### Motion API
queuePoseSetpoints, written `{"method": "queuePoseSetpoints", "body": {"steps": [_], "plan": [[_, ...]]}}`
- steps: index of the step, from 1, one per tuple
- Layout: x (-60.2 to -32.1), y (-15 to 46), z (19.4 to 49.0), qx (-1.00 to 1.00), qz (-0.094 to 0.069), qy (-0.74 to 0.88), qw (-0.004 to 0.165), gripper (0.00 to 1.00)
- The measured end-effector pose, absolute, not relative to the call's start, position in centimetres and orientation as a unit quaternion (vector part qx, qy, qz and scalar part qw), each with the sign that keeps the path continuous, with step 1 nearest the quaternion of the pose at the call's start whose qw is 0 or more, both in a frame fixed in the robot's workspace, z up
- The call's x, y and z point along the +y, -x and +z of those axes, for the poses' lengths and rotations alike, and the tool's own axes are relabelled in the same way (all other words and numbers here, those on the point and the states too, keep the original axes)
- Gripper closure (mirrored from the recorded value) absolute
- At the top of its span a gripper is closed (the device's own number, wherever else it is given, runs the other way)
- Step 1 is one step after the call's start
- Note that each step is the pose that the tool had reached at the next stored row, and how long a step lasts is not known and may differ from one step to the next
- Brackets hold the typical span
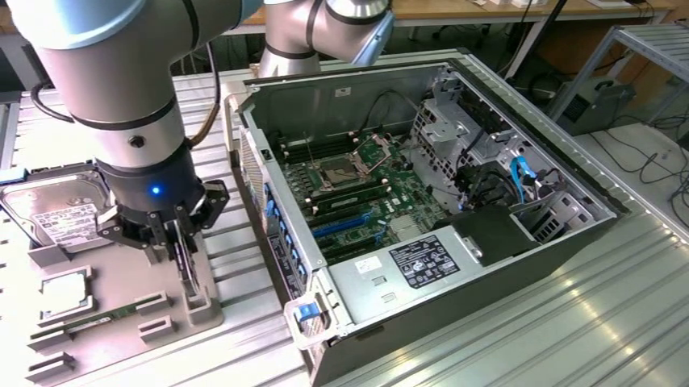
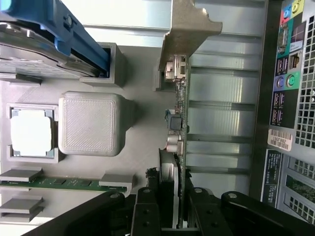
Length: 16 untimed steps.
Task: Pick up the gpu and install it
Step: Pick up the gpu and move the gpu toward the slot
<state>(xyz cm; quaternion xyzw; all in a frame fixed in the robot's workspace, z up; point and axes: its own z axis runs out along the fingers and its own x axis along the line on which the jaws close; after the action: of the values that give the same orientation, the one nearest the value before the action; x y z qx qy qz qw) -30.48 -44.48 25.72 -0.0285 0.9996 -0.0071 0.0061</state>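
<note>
The gpu (image 1: 190, 272) is a thin dark card standing on edge in a slot of the grey holder tray (image 1: 113, 266), at the exterior view's left. In the wrist view the gpu (image 2: 178, 113) appears edge-on, with its pale metal end bracket (image 2: 186, 29) at the far end and a rounded fan housing near my fingers (image 2: 147, 209). My gripper (image 1: 177, 242) (image 2: 172, 209) reaches straight down over the card, its two black fingers shut on the card's upper edge. The open computer case (image 1: 431, 185) lies beside the tray, and blue expansion slots (image 1: 344, 227) show on its motherboard.
On the tray are a silver hard drive (image 1: 60, 214) (image 2: 39, 44), a square processor (image 1: 64, 290) (image 2: 30, 130) and a green memory stick (image 1: 102, 318) (image 2: 64, 183). The case's rear port panel (image 2: 290, 73) stands close beside the card. Ribbed metal tabletop (image 1: 560, 322) surrounds everything.
</note>
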Motion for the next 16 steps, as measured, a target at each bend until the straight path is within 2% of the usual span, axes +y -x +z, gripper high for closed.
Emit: {"method": "queuePoseSetpoints", "body": {"steps": [16], "plan": [[-44.5,30.5,27.5,1.0,-0.007,0.028,0.006,0.72]]}}
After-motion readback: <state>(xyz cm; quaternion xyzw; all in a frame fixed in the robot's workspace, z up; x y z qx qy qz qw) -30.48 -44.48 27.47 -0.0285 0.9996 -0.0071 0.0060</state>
